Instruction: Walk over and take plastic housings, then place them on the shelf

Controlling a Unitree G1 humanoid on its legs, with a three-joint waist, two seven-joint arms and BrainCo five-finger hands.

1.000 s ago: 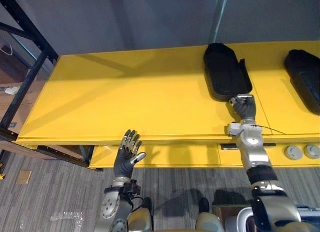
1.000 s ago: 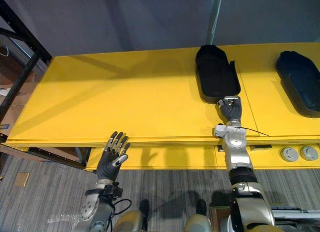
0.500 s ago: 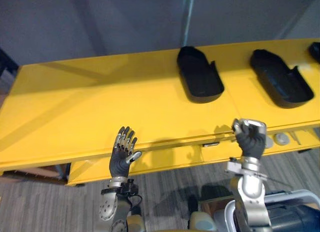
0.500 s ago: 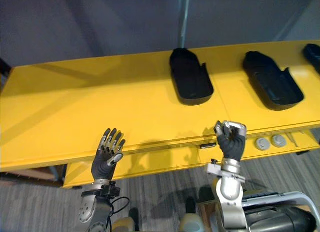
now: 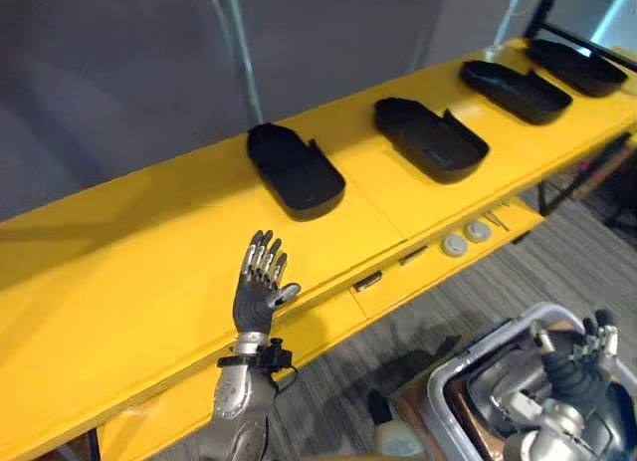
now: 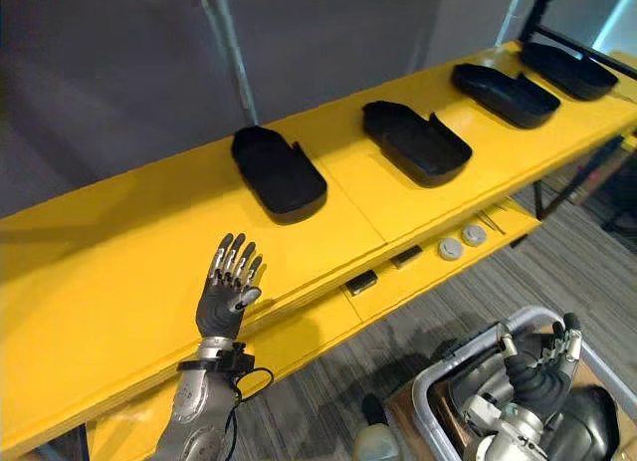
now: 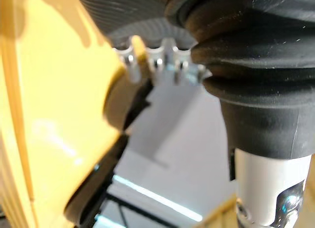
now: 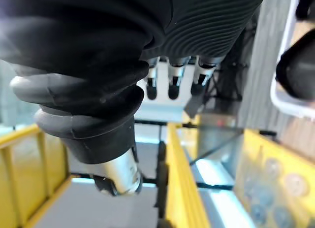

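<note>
Several black plastic housings lie in a row on the yellow shelf (image 5: 119, 282). The nearest housing (image 5: 296, 169) rests mid-shelf, a second one (image 5: 430, 138) to its right, and two more (image 5: 515, 90) (image 5: 577, 66) further along. My left hand (image 5: 261, 287) is raised in front of the shelf's front edge, fingers straight and empty. My right hand (image 6: 542, 366) hangs low at the right over a white bin (image 6: 448, 361), fingers stretched upward, holding nothing.
The white bin (image 5: 468, 366) stands on a brown box at the lower right with dark parts inside. Two round silver discs (image 5: 455, 245) (image 5: 479, 231) lie on the lower yellow ledge. A grey post (image 5: 239, 53) rises behind the shelf.
The camera has swung right, so more housings show. My right hand left the housing on the shelf, moved sideways to the bin and uncurled its fingers. The left hand stays raised.
</note>
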